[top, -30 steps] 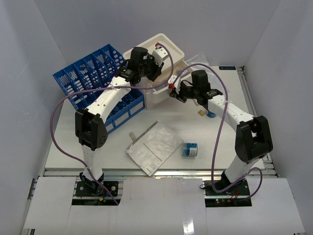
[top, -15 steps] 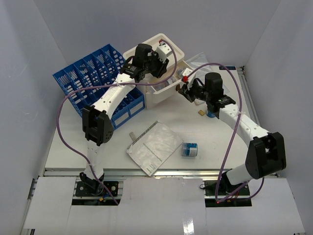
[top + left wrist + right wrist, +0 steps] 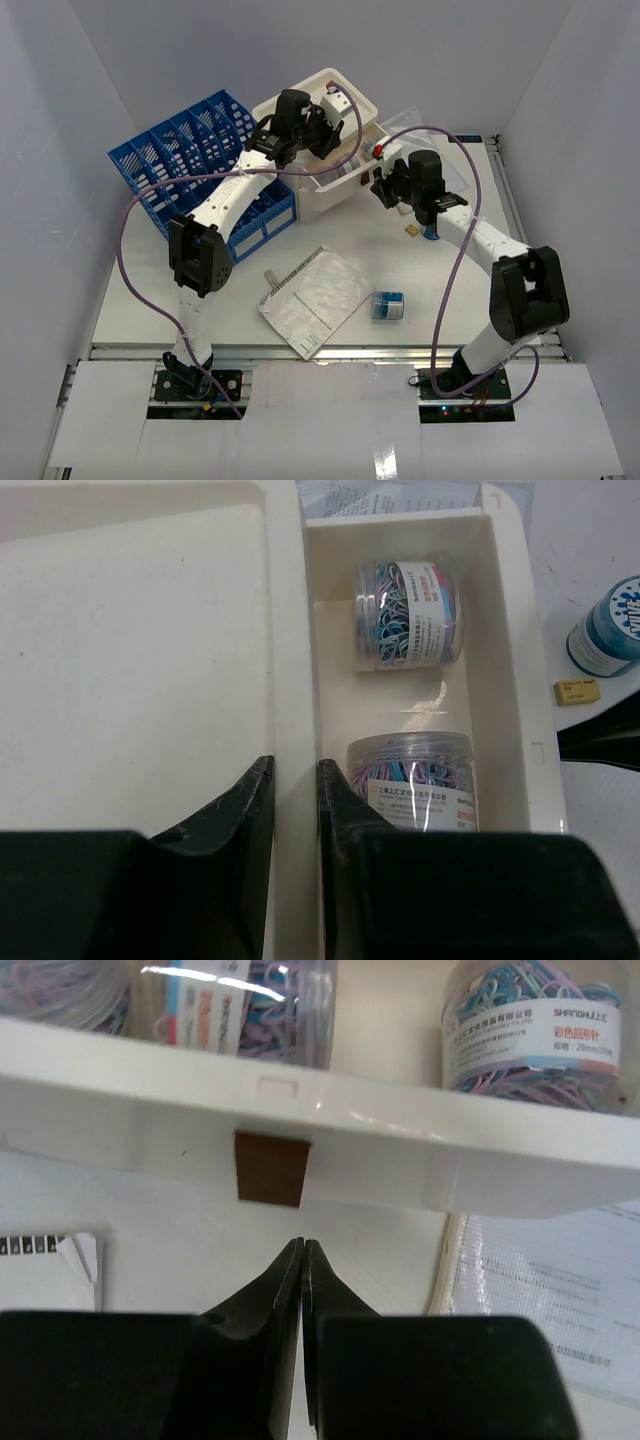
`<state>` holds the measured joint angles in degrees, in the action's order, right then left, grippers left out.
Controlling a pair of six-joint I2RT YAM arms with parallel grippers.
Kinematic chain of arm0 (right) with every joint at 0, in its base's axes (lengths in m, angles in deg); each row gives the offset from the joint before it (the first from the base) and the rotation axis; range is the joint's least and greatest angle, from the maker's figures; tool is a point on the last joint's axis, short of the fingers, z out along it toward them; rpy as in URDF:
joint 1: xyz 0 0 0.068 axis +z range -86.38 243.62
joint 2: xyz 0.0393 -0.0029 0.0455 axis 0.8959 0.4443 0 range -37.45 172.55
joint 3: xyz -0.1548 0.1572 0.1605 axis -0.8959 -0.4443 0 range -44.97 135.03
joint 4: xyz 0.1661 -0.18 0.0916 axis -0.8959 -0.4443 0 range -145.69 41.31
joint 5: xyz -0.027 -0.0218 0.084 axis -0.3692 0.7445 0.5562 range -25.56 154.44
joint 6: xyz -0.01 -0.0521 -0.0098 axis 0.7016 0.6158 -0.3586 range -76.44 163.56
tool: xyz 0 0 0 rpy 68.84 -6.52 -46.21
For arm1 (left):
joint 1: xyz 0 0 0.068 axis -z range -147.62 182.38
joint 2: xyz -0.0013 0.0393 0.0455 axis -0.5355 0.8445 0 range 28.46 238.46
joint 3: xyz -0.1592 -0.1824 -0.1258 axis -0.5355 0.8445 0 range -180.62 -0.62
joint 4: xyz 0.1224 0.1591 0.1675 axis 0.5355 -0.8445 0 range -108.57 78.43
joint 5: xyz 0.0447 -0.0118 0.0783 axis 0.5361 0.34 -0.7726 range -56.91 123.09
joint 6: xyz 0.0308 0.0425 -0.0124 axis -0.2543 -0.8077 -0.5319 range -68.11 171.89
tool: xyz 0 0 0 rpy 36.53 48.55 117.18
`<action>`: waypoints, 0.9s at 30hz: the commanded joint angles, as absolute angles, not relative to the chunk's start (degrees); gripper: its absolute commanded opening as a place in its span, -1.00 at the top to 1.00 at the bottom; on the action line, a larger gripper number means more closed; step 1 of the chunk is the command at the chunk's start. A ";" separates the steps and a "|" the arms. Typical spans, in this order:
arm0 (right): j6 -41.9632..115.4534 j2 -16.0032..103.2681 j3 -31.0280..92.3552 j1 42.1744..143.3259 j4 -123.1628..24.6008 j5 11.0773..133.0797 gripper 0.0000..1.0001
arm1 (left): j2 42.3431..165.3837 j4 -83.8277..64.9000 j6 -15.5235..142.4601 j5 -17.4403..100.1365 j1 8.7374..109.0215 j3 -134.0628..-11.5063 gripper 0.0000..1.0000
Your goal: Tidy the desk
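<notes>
While the drawer (image 3: 420, 1165) stands out: closing it looks the step in hand.
Left hand (image 3: 295, 772): narrow, seemingly pinching the drawer box (image 3: 130, 630) wall.
Right hand (image 3: 302, 1248): fingers together, empty; drawer front just ahead.
Worktop (image 3: 350, 240): beneath both hands.
Next: push straight ahead.

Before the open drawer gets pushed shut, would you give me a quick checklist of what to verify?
1. Right gripper shut for pushing: ok.
2. Its tip facing the drawer front, just right of the brown tab: ok; contact cannot tell.
3. Far paper clip jar and near paper clip jar inside the drawer: ok.
4. Jars low enough to clear the box: cannot tell.
5. Left gripper closed around the box edge, steadying it: ok.
</notes>
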<state>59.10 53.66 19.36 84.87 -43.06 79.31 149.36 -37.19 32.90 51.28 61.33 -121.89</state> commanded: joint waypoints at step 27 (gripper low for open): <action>44.40 73.86 41.09 89.45 -19.27 84.51 0.85 | 149.87 -39.44 29.56 57.73 63.66 -118.66 0.75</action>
